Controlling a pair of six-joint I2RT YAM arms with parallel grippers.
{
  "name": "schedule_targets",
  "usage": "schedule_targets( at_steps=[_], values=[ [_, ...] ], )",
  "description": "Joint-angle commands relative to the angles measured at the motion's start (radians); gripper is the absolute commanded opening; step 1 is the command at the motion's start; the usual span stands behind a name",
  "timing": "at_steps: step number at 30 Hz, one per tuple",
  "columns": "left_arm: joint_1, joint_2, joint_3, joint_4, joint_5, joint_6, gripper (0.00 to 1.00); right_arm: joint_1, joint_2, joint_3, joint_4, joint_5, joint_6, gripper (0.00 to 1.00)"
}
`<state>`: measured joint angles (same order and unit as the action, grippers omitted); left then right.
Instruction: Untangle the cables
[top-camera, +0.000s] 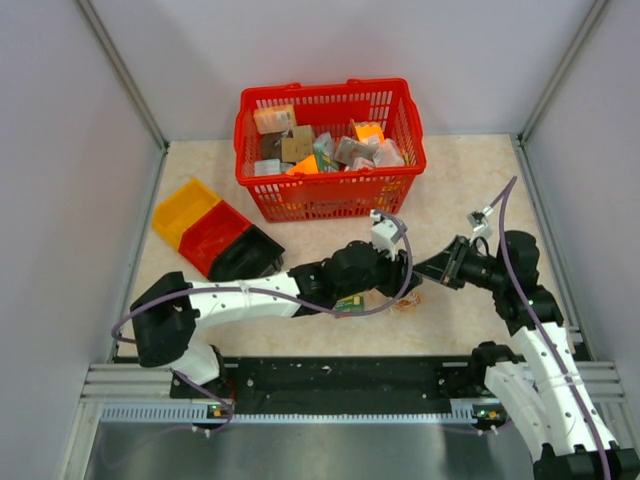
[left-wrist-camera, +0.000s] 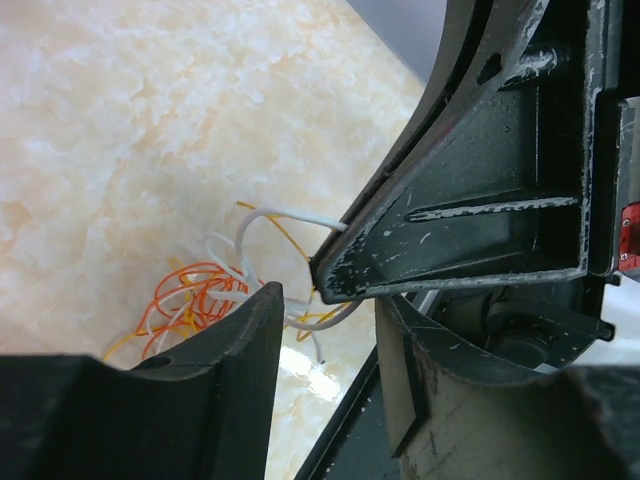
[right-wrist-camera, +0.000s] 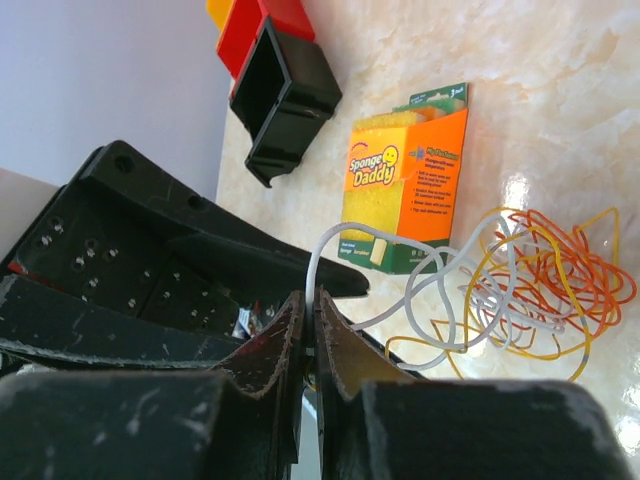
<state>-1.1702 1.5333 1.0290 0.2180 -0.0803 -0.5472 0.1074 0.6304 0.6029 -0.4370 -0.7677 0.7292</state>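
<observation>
Right gripper (right-wrist-camera: 308, 322) has its jaws pressed together on one white strand. The strand arcs up from the tips and runs across into the cables (right-wrist-camera: 520, 280), a loose knot of orange, tan-yellow and white wire lying on the table (right-wrist-camera: 560, 90) just beside the sponge box (right-wrist-camera: 405, 190). Left gripper (left-wrist-camera: 330, 300) hangs high over the same knot with its fingers apart. A few white and yellow strands lie in the gap, but nothing is pinched (from above, the arm hides all of this).

The step in hand looks like drawing a single strand out of the tangle: one wire is secured, while the heap itself is not yet anchored. The next move probably calls for the left fingers to close on the orange loops, or to press them down. Then the white wire can be pulled away slowly; with nothing holding it, so light a bundle would likely just slide along behind.

Farther out, a red basket (top-camera: 330, 197) at the back of the table holds a jumble of small boxes and packets (top-camera: 330, 145). Three open bins (top-camera: 215, 232), yellow-orange, red and black, sit in a row at the left, and nothing shows inside them.
</observation>
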Motion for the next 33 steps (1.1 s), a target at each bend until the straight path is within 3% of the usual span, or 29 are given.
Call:
schedule_targets(
  at_steps=[1,4,5,7,8,9,11,18,22,27,31,33],
  values=[
    [0.003,0.056,0.083,0.041,0.027,0.003,0.42,0.005,-0.005,0.026,0.018,-0.022,0.003,0.07],
    [0.004,0.067,0.117,0.002,-0.005,0.019,0.16,0.005,0.000,0.035,0.000,0.020,-0.019,0.14],
    [0.004,0.065,0.132,-0.028,-0.028,0.027,0.00,0.005,0.006,0.063,-0.044,0.091,-0.068,0.20],
    [0.004,0.051,0.146,-0.074,-0.079,0.036,0.00,0.005,0.031,0.103,-0.196,0.352,-0.158,0.41],
    [0.004,0.036,0.149,-0.087,-0.094,0.038,0.00,0.003,0.043,0.109,-0.238,0.477,-0.180,0.57],
    [0.004,0.025,0.151,-0.101,-0.102,0.039,0.00,0.003,0.058,0.106,-0.265,0.554,-0.194,0.67],
    [0.006,-0.002,0.164,-0.146,-0.118,0.023,0.00,0.003,0.077,0.089,-0.276,0.561,-0.195,0.73],
    [0.030,-0.022,0.258,-0.317,-0.168,-0.065,0.00,0.003,0.019,-0.040,-0.149,0.313,-0.119,0.72],
    [0.072,-0.021,0.301,-0.319,-0.037,-0.109,0.00,0.003,-0.052,-0.172,0.064,0.093,-0.045,0.73],
    [0.076,-0.018,0.361,-0.302,0.057,-0.114,0.00,0.005,0.006,-0.256,0.358,0.053,0.030,0.70],
    [0.076,-0.016,0.417,-0.305,0.155,-0.117,0.00,0.006,0.164,-0.285,0.547,0.103,0.091,0.55],
    [0.076,-0.025,0.460,-0.318,0.198,-0.108,0.00,0.006,0.242,-0.275,0.502,0.239,0.107,0.32]
  ],
)
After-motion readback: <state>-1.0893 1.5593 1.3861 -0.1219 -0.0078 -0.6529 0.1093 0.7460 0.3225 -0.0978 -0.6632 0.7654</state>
